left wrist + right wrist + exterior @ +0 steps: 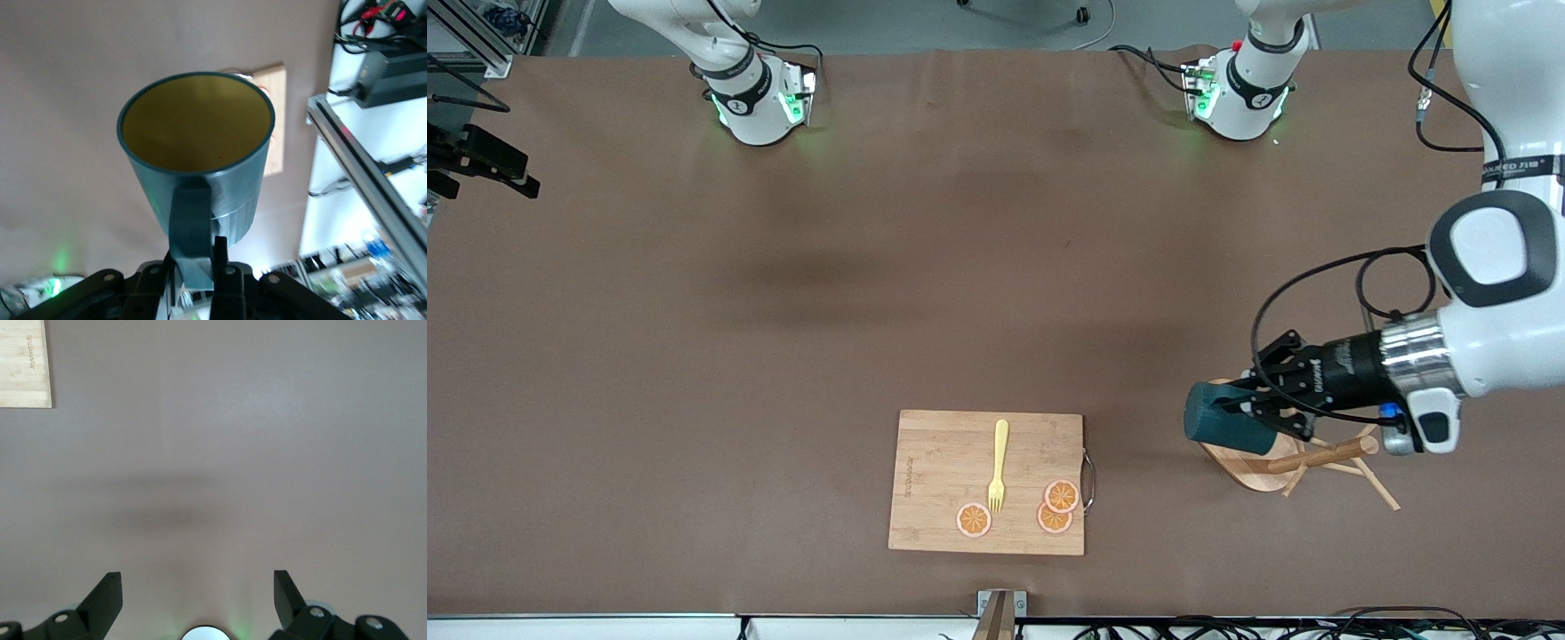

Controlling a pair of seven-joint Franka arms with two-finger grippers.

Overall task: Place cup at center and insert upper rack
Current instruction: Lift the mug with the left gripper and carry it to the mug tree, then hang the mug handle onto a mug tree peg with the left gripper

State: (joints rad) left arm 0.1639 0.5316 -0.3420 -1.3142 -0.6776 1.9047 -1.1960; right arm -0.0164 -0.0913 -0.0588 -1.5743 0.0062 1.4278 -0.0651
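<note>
Cup in left hand, over upper rack

Little can be read. The left arm wears a dark band with white lettering; only "URED" and some further characters come through. The board bears a small burned-in mark along its edge toward the right arm's end of the table, also seen in the right wrist view, too small to read. The other markings are illegible.
</note>
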